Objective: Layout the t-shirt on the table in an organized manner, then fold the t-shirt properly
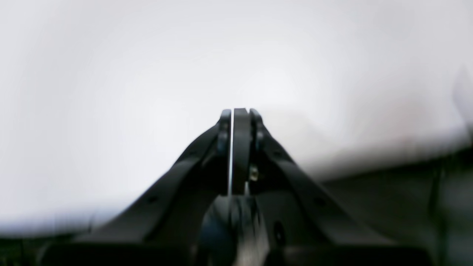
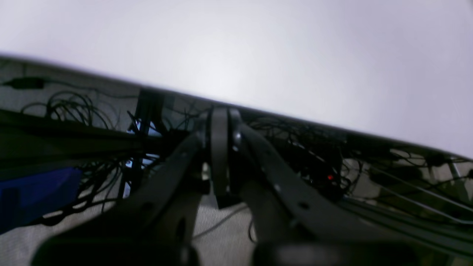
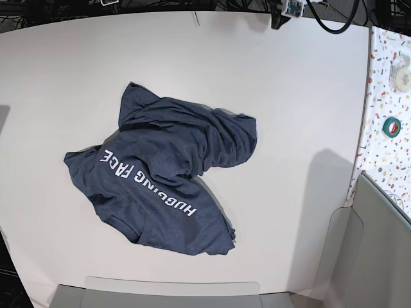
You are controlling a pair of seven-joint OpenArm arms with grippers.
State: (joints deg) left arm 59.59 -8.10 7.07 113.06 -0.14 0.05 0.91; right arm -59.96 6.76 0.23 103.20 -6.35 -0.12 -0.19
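Observation:
The t-shirt (image 3: 168, 170) lies crumpled in the middle of the table (image 3: 295, 96), dark navy, with the white letters "HUGGING FACE" facing up and running diagonally. One part is bunched in folds toward the right. The tip of my left arm shows at the top edge of the base view. In the left wrist view my left gripper (image 1: 240, 111) is shut with nothing in it, over the bare white table (image 1: 111, 74). In the right wrist view my right gripper (image 2: 221, 111) is shut and empty, at the edge of the table (image 2: 295, 44). The shirt shows in neither wrist view.
A speckled strip (image 3: 385, 160) along the right side carries a green tape roll (image 3: 392, 126) and a white roll (image 3: 402, 77). Black cables (image 3: 327, 19) lie at the far edge. Tangled cables (image 2: 74, 107) and a blue object (image 2: 33, 192) sit below the table edge.

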